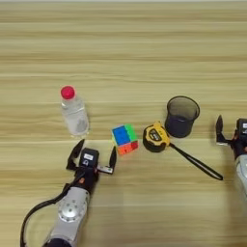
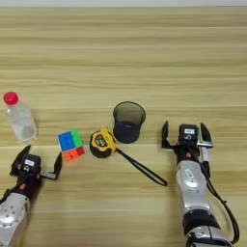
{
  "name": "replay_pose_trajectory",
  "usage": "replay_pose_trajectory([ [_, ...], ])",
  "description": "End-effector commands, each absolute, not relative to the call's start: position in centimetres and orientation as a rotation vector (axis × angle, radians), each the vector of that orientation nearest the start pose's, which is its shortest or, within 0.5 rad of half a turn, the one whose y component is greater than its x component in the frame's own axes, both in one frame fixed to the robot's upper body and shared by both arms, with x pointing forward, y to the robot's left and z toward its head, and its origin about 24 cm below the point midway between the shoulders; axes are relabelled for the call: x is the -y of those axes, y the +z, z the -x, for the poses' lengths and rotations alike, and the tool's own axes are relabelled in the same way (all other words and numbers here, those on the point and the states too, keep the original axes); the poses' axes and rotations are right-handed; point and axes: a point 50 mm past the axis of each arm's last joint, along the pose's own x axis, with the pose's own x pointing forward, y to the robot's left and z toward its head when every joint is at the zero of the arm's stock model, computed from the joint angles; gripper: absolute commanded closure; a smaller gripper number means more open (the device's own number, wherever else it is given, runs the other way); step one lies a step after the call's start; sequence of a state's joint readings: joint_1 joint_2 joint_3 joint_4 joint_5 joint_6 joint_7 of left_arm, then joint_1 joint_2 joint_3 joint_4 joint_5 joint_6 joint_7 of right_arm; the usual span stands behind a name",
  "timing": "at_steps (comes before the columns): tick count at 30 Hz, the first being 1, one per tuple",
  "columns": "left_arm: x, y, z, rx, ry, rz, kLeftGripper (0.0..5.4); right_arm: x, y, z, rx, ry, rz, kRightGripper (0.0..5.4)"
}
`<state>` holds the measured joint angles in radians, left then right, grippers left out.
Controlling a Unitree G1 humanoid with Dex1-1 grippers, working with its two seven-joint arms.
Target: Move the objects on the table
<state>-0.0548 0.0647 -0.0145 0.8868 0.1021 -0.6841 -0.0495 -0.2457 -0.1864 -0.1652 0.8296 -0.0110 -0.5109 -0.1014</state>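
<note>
Left hand and right hand – both spread wide, empty.

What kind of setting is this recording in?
Probably a tabletop robot test bench: a bare plank table holding unrelated items, a bottle, puzzle cube and tape measure, between two open tools.

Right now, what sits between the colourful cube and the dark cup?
The yellow-black tape measure lies between the puzzle cube and the cup, close to both; its black strap trails off toward the right gripper's side. Both views show it.
</note>
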Motion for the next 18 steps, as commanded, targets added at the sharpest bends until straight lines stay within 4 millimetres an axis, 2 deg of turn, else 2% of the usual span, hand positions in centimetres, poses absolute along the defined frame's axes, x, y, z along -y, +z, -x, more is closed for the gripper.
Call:
replay_pose_trajectory([
  [1,-16.7,-7.1,-20.8,-0.166,-0.095,-0.147,0.03,22.9,-2.2,-26.8,-0.067,-0.239,0.153,0.0],
  [5,-17.5,-6.6,-20.7,-0.14,-0.091,-0.11,0.03,22.9,-2.2,-26.8,-0.069,-0.24,0.154,0.0],
  [12,-19.3,-3.6,-20.9,-0.008,-0.065,-0.069,0.03,22.9,-2.3,-26.9,-0.075,-0.239,0.155,0.0],
  [18,-20.4,-3.2,-20.9,-0.007,-0.01,-0.058,0.03,23.0,-2.1,-26.9,-0.064,-0.238,0.157,0.0],
])
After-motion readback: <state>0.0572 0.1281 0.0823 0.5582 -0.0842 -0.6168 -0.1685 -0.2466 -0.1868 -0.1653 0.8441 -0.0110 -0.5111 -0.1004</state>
